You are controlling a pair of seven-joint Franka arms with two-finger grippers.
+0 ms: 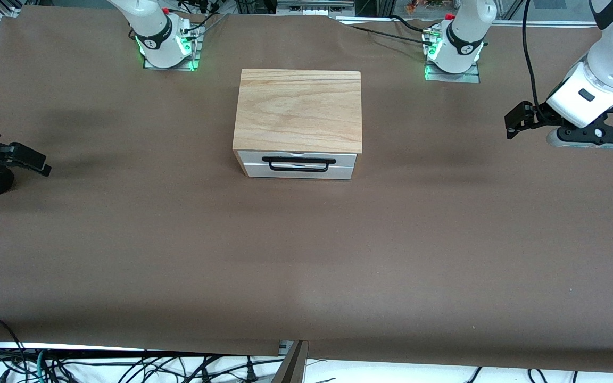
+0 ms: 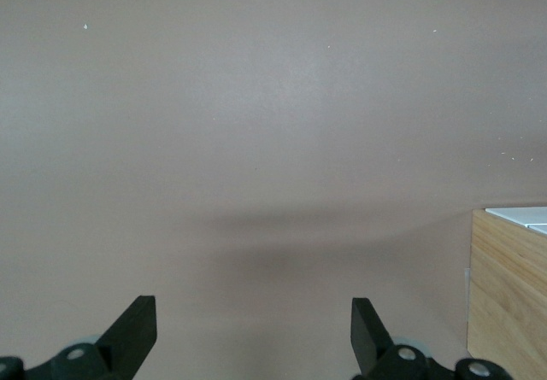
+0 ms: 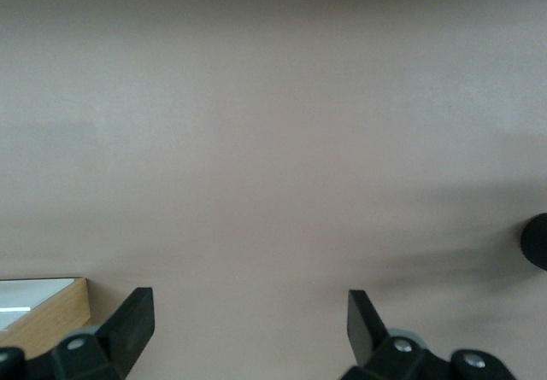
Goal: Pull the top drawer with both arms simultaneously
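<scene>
A light-wood box (image 1: 298,109) stands in the middle of the table, its white drawer fronts facing the front camera. The top drawer (image 1: 253,156) is shut, with a thin black bar handle (image 1: 299,159). My left gripper (image 1: 510,123) hangs open and empty over the table toward the left arm's end, well apart from the box. My right gripper (image 1: 40,162) is open and empty over the right arm's end. The left wrist view shows open fingers (image 2: 135,324) and a corner of the box (image 2: 508,286). The right wrist view shows open fingers (image 3: 132,320) and a box corner (image 3: 47,316).
A brown cover (image 1: 306,255) lies over the whole table. The two arm bases (image 1: 165,45) (image 1: 453,53) stand with green lights at the edge farthest from the front camera. Loose cables (image 1: 125,367) hang below the nearest edge.
</scene>
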